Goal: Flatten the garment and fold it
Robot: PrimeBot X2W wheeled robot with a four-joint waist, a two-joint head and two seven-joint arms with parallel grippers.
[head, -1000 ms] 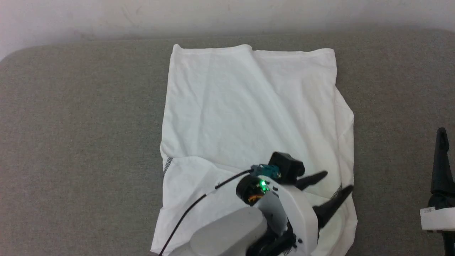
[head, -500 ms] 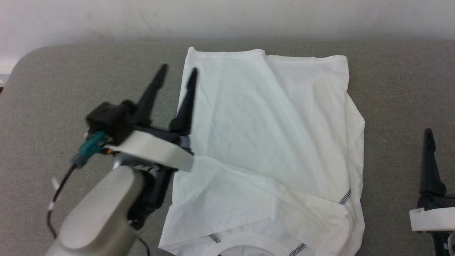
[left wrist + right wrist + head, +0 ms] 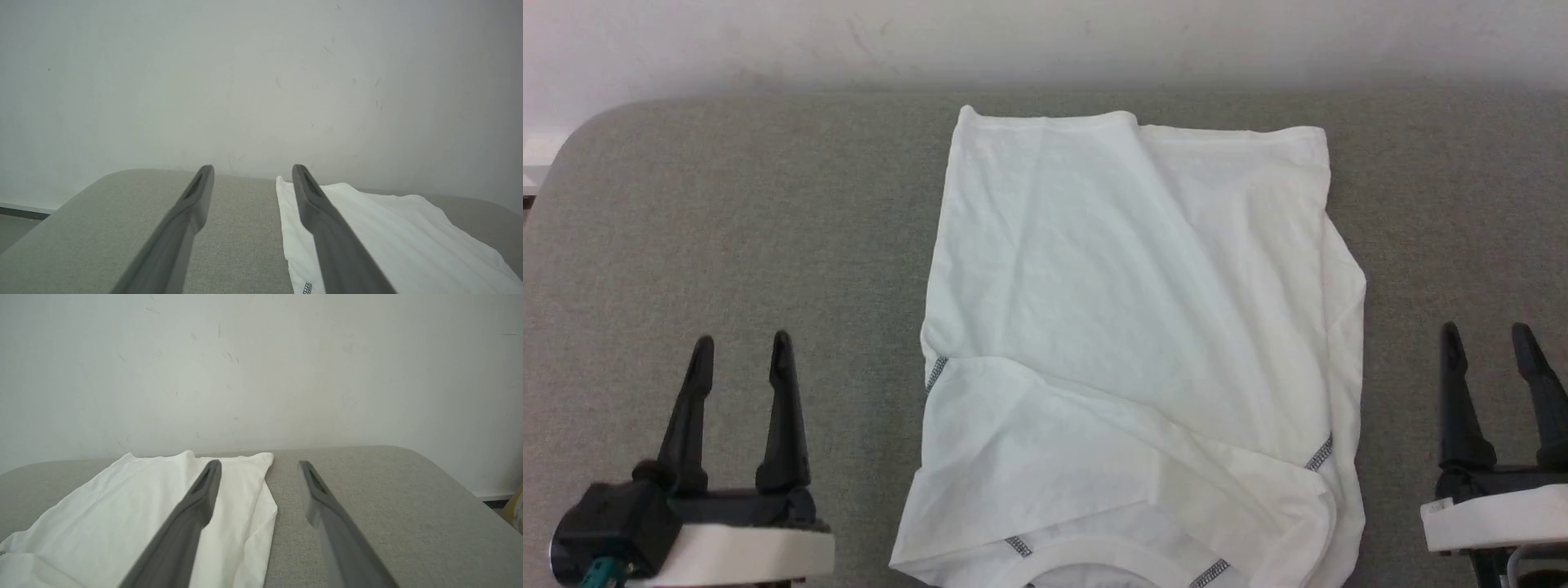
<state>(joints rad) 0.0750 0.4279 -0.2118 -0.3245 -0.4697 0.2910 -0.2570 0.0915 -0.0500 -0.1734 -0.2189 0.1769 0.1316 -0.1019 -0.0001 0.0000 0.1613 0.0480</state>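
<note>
The white garment (image 3: 1127, 327) lies spread on the grey padded table (image 3: 727, 245), its sides folded inward and its ribbed collar at the near edge. Dark zigzag stitching shows at its left fold and lower right. My left gripper (image 3: 739, 351) stands open at the lower left, well clear of the cloth, nothing between its fingers. My right gripper (image 3: 1486, 339) stands open at the lower right, just off the garment's right edge. In the left wrist view the garment (image 3: 388, 232) lies right of the open left gripper (image 3: 251, 171). In the right wrist view the garment (image 3: 122, 510) lies left of the open right gripper (image 3: 259, 465).
A pale wall (image 3: 1045, 41) runs along the table's far edge. The table's rounded far-left corner (image 3: 572, 147) and its rounded right end (image 3: 441, 473) mark the limits of the surface. Bare grey surface flanks the garment on both sides.
My left arm swung off the garment's lower part, passed its left edge, and now rests at the lower left. The right gripper turned so both fingers show. The camera view shifted slightly.
</note>
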